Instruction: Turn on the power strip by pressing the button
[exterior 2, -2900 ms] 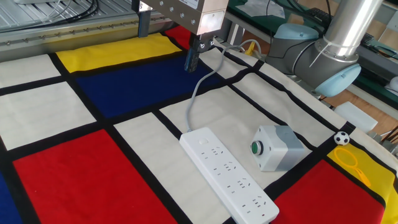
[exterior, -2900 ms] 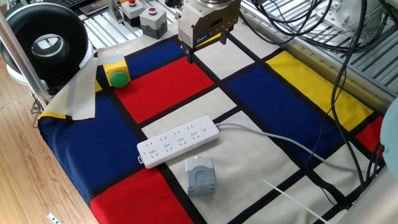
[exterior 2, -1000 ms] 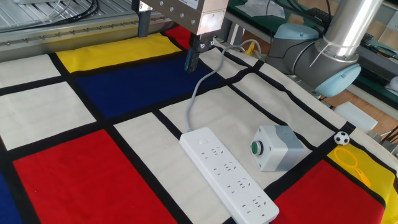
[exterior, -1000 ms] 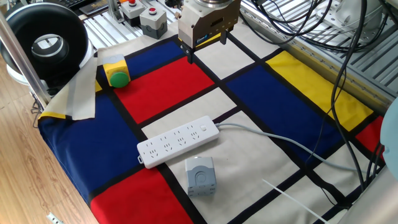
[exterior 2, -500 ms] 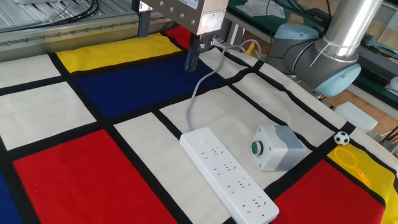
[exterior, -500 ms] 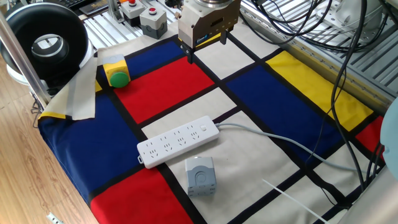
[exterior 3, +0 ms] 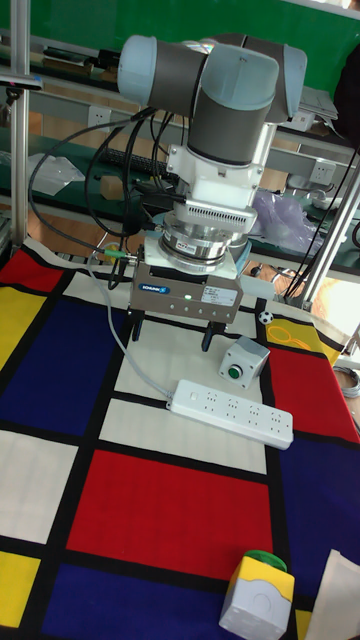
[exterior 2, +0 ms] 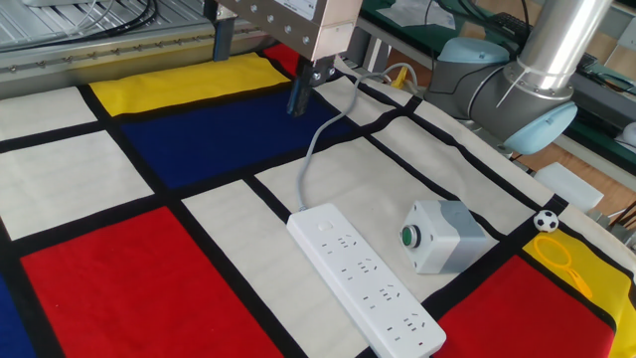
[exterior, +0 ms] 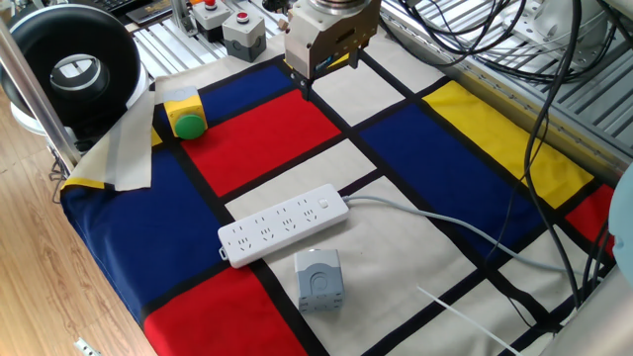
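Observation:
The white power strip [exterior: 285, 225] [exterior 2: 366, 278] [exterior 3: 232, 411] lies flat on the chequered cloth, its pale grey cable [exterior: 445, 227] [exterior 2: 313, 149] trailing off one end. The button [exterior: 323, 205] [exterior 2: 323, 226] is a tiny white dot on the strip's face near the cable end. My gripper [exterior: 328, 71] [exterior 2: 258, 70] [exterior 3: 170, 332] hangs above the cloth, well back from the strip. It is open; the tall fixed view shows a wide gap between its fingers [exterior 3: 133, 328] with nothing in it.
A grey box with a small green button [exterior: 318, 280] [exterior 2: 445, 237] [exterior 3: 243, 362] stands beside the strip. A green dome button in yellow housing [exterior: 185, 117] [exterior 3: 255, 592] sits near a cloth corner. Two red buttons in grey housings [exterior: 242, 35] stand beyond the cloth. Black cables [exterior: 554, 148] hang at the right.
The gripper has shifted slightly. The strip and the boxes have not moved.

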